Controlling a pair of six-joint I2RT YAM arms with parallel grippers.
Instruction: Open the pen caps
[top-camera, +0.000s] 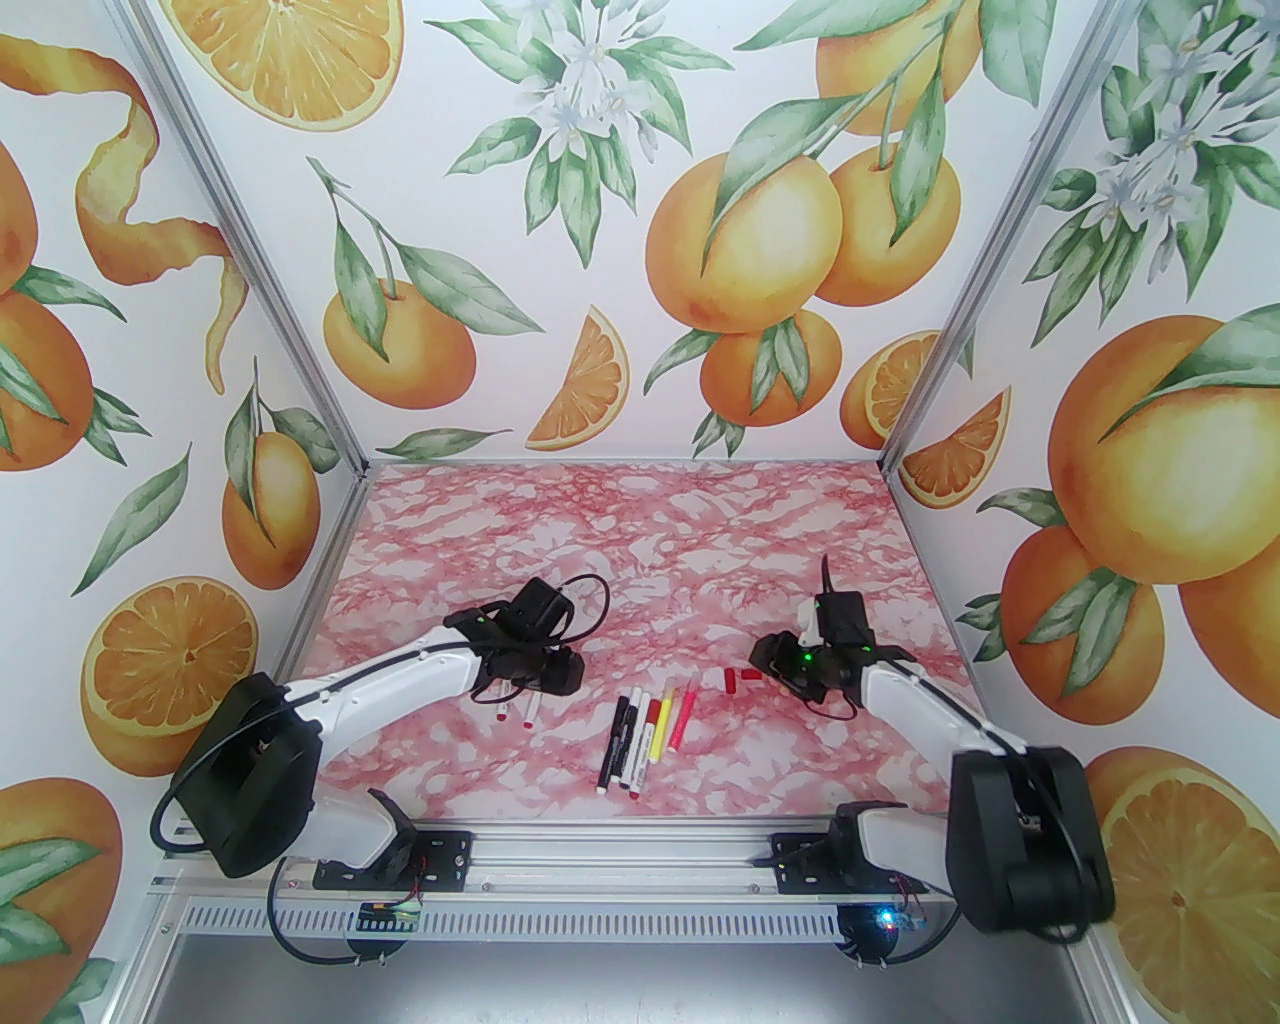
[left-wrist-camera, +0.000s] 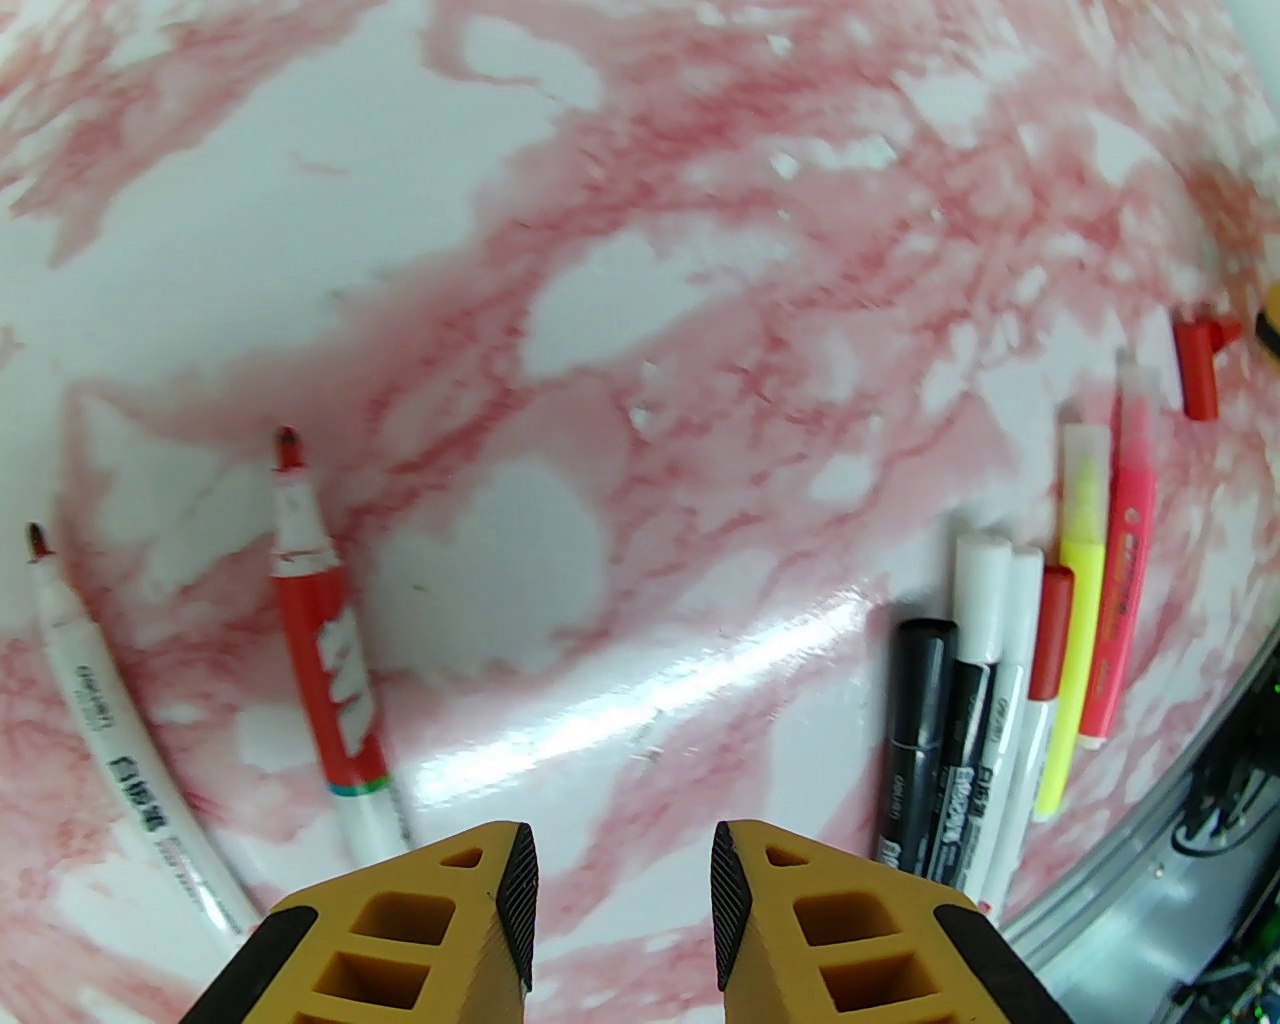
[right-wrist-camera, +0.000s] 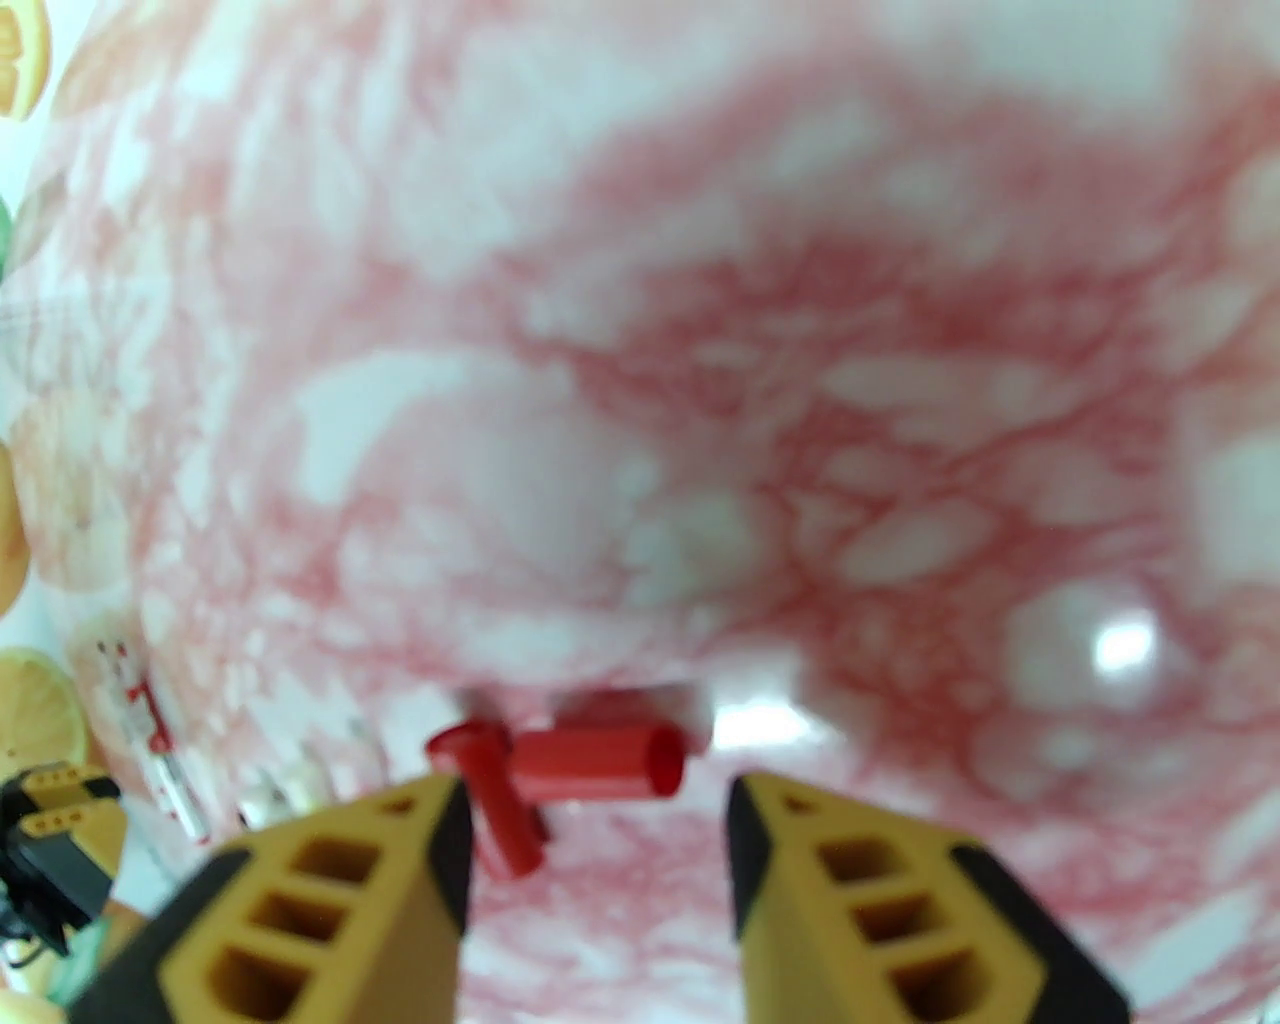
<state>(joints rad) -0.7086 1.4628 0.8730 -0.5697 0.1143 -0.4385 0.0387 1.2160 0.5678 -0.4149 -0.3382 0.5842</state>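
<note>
Two red pen caps (right-wrist-camera: 590, 765) lie crossed on the table just past the fingertips of my right gripper (right-wrist-camera: 595, 860), which is open; one cap (right-wrist-camera: 495, 800) rests beside its left finger. From above, the caps (top-camera: 740, 678) sit just left of the right gripper (top-camera: 770, 675). My left gripper (left-wrist-camera: 620, 890) is open with nothing between its fingers. It hovers near two uncapped pens: a white one (left-wrist-camera: 100, 720) and a red-and-white one (left-wrist-camera: 320, 640). Seen from above, those pens (top-camera: 512, 712) poke out under the left gripper (top-camera: 520, 690). Several capped pens (top-camera: 645, 735) lie in a row mid-table.
The row holds black (left-wrist-camera: 915, 720), white, red-capped (left-wrist-camera: 1050, 650), yellow (left-wrist-camera: 1075, 600) and pink (left-wrist-camera: 1125, 540) pens. The aluminium rail (top-camera: 620, 850) runs along the near edge. Printed walls close in the pink marbled table (top-camera: 620, 540) on three sides.
</note>
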